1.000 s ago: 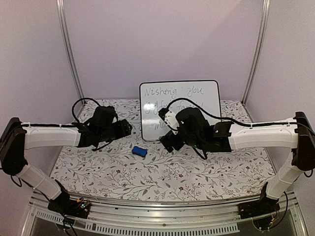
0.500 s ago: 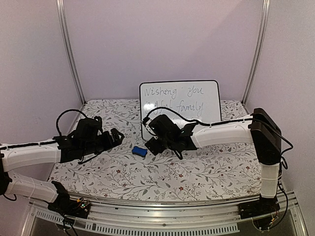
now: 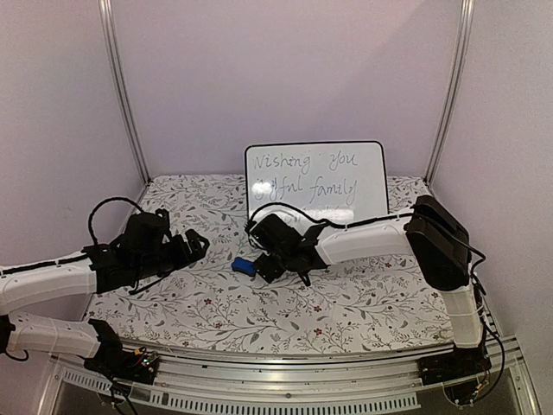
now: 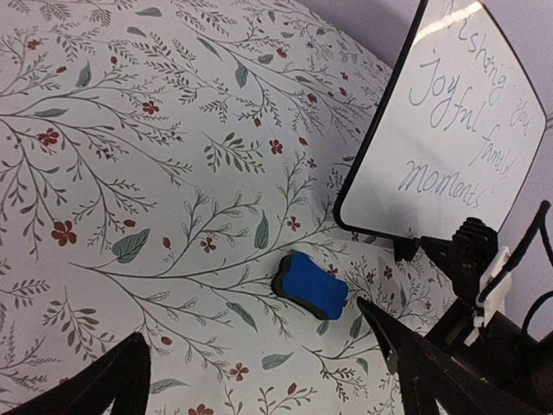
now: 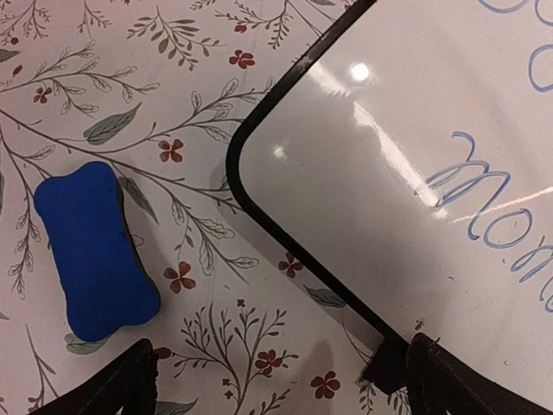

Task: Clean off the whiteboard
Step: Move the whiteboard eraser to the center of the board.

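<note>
Right pincer [image 3: 263,267] nearer eraser [image 5: 93,251] — open

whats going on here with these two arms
Nothing is erased yet: the whiteboard stands at the back of the table with handwriting on it. The blue eraser lies loose by the board's lower left corner. The right hand hovers open over that spot; the left hand, also open, hangs off to the left.

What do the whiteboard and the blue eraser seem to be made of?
The whiteboard: glossy white surface, likely coated, since lamp glints reflect on it; thin black frame, probably plastic. The eraser: matte blue top, probably foam or plastic, over a dark layer, perhaps felt.
</note>
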`<action>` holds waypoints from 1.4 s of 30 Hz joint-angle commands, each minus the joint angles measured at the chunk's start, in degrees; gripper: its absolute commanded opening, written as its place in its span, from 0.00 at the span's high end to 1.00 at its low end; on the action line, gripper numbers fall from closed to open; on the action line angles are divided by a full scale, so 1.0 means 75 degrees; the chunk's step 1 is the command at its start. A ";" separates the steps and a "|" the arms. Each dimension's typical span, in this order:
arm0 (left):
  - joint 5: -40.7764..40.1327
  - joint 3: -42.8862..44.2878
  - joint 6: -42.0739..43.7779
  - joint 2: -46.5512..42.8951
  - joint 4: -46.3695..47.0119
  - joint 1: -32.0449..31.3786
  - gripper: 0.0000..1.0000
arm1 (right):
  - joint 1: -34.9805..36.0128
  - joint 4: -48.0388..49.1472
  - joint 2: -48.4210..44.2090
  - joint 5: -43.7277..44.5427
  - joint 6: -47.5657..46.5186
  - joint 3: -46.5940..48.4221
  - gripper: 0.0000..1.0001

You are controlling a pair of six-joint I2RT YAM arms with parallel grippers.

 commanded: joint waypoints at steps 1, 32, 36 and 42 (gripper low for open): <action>-0.0108 -0.0174 -0.0128 -0.0143 -0.0157 -0.0110 0.00 | -0.0049 -0.0123 0.0437 0.0259 0.0138 0.0438 0.01; -0.0457 -0.0510 -0.0344 -0.0322 -0.0186 -0.0109 0.00 | 0.0662 0.0087 0.1369 -0.0708 -0.0094 0.1929 0.01; -0.0480 -0.0449 -0.0305 0.0016 -0.0106 -0.0108 0.00 | 0.0660 0.0021 0.1087 -0.0598 -0.0021 0.1782 0.01; -0.0268 0.0337 0.0012 0.1623 0.0093 -0.0130 0.00 | 0.0367 -0.0148 -0.0288 -0.0320 0.0655 0.0175 0.01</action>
